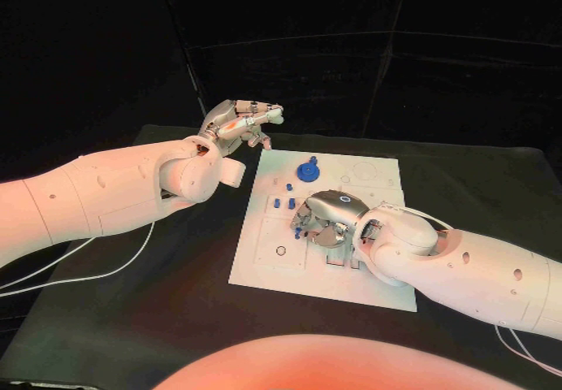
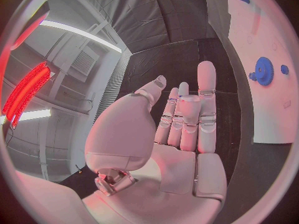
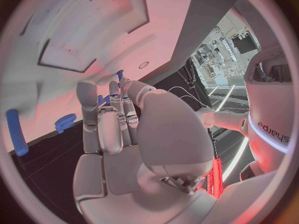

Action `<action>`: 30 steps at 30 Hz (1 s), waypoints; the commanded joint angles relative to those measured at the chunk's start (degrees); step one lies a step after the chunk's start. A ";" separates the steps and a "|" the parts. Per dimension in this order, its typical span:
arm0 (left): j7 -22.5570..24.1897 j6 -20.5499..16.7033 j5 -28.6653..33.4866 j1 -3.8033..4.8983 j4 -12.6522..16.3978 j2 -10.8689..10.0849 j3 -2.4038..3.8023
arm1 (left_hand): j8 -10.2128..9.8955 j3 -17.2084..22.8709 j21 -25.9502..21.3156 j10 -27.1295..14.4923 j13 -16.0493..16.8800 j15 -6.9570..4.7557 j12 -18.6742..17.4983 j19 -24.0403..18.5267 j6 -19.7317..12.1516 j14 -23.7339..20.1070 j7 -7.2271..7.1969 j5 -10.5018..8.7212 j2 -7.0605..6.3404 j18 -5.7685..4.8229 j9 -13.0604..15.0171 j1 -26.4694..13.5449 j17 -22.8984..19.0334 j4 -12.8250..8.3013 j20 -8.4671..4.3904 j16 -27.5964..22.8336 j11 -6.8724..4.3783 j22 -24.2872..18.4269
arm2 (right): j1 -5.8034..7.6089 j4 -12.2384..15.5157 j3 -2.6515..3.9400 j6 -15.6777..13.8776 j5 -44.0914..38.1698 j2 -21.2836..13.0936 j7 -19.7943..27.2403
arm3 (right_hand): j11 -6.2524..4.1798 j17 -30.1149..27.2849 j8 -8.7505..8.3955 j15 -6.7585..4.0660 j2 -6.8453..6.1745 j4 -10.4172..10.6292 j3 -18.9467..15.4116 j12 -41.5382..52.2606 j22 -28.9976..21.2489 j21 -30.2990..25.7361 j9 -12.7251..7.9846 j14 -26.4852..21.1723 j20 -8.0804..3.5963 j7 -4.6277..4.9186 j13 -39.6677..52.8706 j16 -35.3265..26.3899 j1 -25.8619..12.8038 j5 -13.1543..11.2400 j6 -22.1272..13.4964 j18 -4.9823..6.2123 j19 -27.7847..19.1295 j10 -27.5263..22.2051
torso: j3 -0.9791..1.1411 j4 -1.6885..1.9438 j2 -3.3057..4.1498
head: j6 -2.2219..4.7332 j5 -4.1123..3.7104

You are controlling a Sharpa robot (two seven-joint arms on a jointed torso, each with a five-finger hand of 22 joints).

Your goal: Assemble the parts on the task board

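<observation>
Matt white task board [image 1: 352,175]; blue gear [image 1: 308,171] seemingly smooth plastic.

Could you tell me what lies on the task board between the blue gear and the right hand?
In the head view, small blue parts lie on the task board between the blue gear and the right hand.

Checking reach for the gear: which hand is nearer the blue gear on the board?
Left, narrowly. The left hand hovers open off the task board's far-left corner, just beyond the blue gear. The right hand is over the board's middle, nearer the robot than the gear.
</observation>
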 commanded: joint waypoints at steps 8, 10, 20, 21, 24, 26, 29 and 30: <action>-0.07 0.95 0.21 0.11 -0.08 0.09 0.04 | -0.08 -0.25 -0.26 -0.40 -0.05 0.02 0.34 -0.13 -0.37 -0.55 0.18 0.07 0.13 1.17 -0.03 0.29 -0.07 -0.01 0.22 0.08 0.05 -0.06 | 0.03 0.32 -0.01 -1.00 -1.22 0.06 -1.06 | 0.26 -0.11 -0.28 -0.13 0.18 -0.02 0.35 -0.20 -0.03 0.32 0.03 2.25 -0.10 0.39 -0.03 0.07 -0.58 0.10 0.05 -0.64 -0.34 -0.11 | 0.04 -0.03 -0.01 | -0.06 0.01; -0.10 0.99 0.21 0.11 -0.12 0.13 0.04 | -0.08 -0.25 -0.26 -0.40 -0.05 0.02 0.34 -0.13 -0.37 -0.55 0.18 0.07 0.13 1.17 -0.03 0.29 -0.07 -0.01 0.22 0.08 0.05 -0.06 | 0.03 0.33 -0.01 -0.76 -1.25 0.09 -1.11 | 0.26 -0.11 -0.28 -0.13 0.18 -0.02 0.35 -0.20 -0.03 0.32 0.03 2.25 -0.10 0.39 -0.03 0.07 -0.58 0.10 0.05 -0.64 -0.34 -0.11 | 0.06 -0.06 -0.02 | -0.05 -0.02; -0.29 1.15 0.21 0.11 -0.21 0.26 0.03 | -0.08 -0.25 -0.26 -0.40 -0.05 0.02 0.34 -0.13 -0.37 -0.55 0.18 0.07 0.13 1.17 -0.03 0.29 -0.07 -0.01 0.22 0.08 0.05 -0.06 | 0.04 0.43 -0.01 2.57 -1.86 0.26 -1.46 | 0.24 -0.31 -0.28 -0.15 0.12 -0.14 0.34 -0.22 -0.15 0.27 0.06 2.21 -0.09 0.35 -0.02 -0.01 -0.71 0.09 0.16 -0.60 -0.46 -0.08 | 0.02 -0.02 0.01 | -0.15 -0.14; -0.32 1.16 0.21 0.11 -0.23 0.27 0.03 | -0.08 -0.25 -0.26 -0.40 -0.05 0.02 0.34 -0.13 -0.37 -0.55 0.18 0.07 0.13 1.17 -0.03 0.29 -0.07 -0.01 0.22 0.08 0.05 -0.06 | 0.04 0.44 -0.01 3.11 -1.90 0.29 -1.48 | 0.24 -0.32 -0.28 -0.15 0.08 -0.16 0.31 -0.22 -0.14 0.28 0.07 2.20 -0.08 0.35 -0.01 -0.01 -0.78 0.07 0.20 -0.60 -0.47 -0.05 | 0.03 -0.01 0.01 | -0.16 -0.18; -0.39 1.18 0.21 0.11 -0.29 0.29 0.03 | -0.08 -0.25 -0.26 -0.40 -0.05 0.02 0.34 -0.13 -0.37 -0.55 0.18 0.07 0.13 1.17 -0.03 0.29 -0.07 -0.01 0.22 0.08 0.05 -0.06 | 0.04 0.49 -0.01 4.11 -1.95 0.29 -1.51 | 0.23 -0.40 -0.28 -0.15 -0.01 -0.20 0.22 -0.23 -0.15 0.28 0.08 2.18 -0.07 0.33 0.00 -0.04 -0.95 0.07 0.27 -0.60 -0.51 -0.02 | 0.04 0.03 -0.01 | -0.25 -0.20; -0.43 1.20 0.21 0.11 -0.33 0.29 0.03 | -0.09 -0.28 -0.27 -0.46 -0.06 0.04 0.35 -0.13 -0.42 -0.57 0.20 0.07 0.12 1.17 -0.03 0.31 -0.11 0.00 0.23 0.08 0.07 -0.07 | 0.04 0.55 -0.02 4.57 -1.97 0.28 -1.53 | 0.21 -0.45 -0.27 -0.15 -0.04 -0.22 0.17 -0.23 -0.18 0.27 0.10 2.16 -0.07 0.31 0.01 -0.06 -1.05 0.10 0.33 -0.59 -0.54 0.03 | 0.02 0.04 0.00 | -0.28 -0.21; -0.54 1.23 0.21 0.11 -0.39 0.30 0.03 | -0.11 -0.32 -0.29 -0.54 -0.07 0.06 0.36 -0.12 -0.48 -0.59 0.23 0.07 0.11 1.16 -0.04 0.33 -0.15 0.00 0.24 0.08 0.09 -0.08 | 0.04 0.70 -0.02 4.85 -2.00 0.28 -1.56 | 0.19 -0.48 -0.26 -0.16 -0.06 -0.24 0.13 -0.22 -0.20 0.26 0.11 2.15 -0.07 0.29 0.02 -0.07 -1.15 0.15 0.41 -0.58 -0.58 0.09 | 0.01 0.03 -0.01 | -0.29 -0.21; -0.58 1.26 0.21 0.11 -0.41 0.31 0.03 | -0.12 -0.33 -0.29 -0.57 -0.08 0.07 0.36 -0.12 -0.51 -0.60 0.24 0.07 0.10 1.16 -0.05 0.33 -0.15 0.01 0.25 0.08 0.10 -0.09 | 0.04 0.75 -0.02 4.87 -2.05 0.28 -1.56 | 0.18 -0.49 -0.26 -0.16 -0.06 -0.24 0.12 -0.22 -0.20 0.26 0.11 2.15 -0.07 0.28 0.02 -0.07 -1.17 0.16 0.42 -0.58 -0.58 0.10 | 0.03 0.02 -0.02 | -0.32 -0.21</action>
